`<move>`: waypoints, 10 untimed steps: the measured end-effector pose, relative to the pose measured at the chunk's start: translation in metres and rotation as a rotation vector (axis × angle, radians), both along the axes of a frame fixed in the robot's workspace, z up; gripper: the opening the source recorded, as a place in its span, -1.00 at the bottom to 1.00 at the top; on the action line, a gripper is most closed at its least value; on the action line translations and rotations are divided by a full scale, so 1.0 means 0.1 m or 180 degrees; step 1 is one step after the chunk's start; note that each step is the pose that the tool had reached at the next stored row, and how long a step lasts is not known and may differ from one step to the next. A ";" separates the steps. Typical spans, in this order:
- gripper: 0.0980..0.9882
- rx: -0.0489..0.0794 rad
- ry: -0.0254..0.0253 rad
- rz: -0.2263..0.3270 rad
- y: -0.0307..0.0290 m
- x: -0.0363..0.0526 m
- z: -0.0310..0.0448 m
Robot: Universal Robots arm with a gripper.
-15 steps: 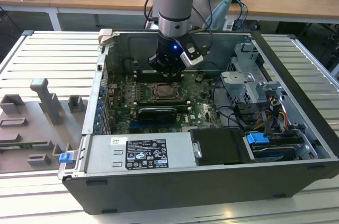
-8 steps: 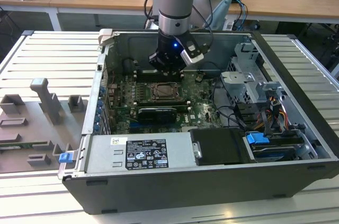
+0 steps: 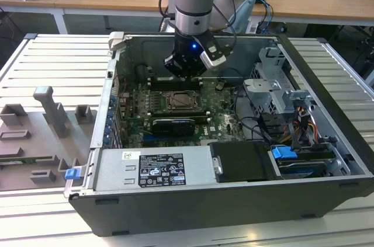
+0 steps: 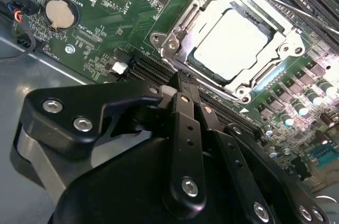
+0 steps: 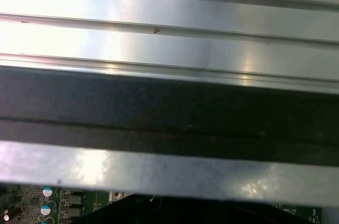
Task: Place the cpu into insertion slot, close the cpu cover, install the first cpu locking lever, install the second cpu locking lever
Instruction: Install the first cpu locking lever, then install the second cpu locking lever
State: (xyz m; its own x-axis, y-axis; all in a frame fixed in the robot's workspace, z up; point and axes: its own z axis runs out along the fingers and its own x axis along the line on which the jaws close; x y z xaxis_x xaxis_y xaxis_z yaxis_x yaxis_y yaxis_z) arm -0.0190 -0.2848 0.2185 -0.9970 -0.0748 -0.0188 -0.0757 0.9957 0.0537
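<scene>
Cpu (image 4: 229,44) sits seated in the insertion slot (image 4: 175,44), upper right of the second wrist view, the cpu cover (image 4: 288,41) framing it; my gripper (image 4: 183,94) hovers just below, fingers pinched together, empty.

A ribbed, pale metal workbench (image 3: 52,66) carries an open computer case (image 3: 234,200), which lies on its side with its interior facing up. At the exterior view's left, a grey plastic fixture tray (image 3: 35,142) with upright blocks rests directly on the bench, just beside the case. In the first wrist view, the bench's grooved slats (image 5: 169,33) run past the case's dark edge (image 5: 169,113).
</scene>
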 end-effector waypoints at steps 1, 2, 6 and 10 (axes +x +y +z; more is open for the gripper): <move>-0.98 0.0000 0.0000 0.0000 -0.003 0.000 0.000; -0.98 0.0000 0.0000 0.0000 -0.008 0.000 0.001; -0.98 0.0000 0.0000 0.0000 -0.018 0.000 0.000; -0.98 -0.0001 0.0000 0.0001 -0.035 0.000 0.001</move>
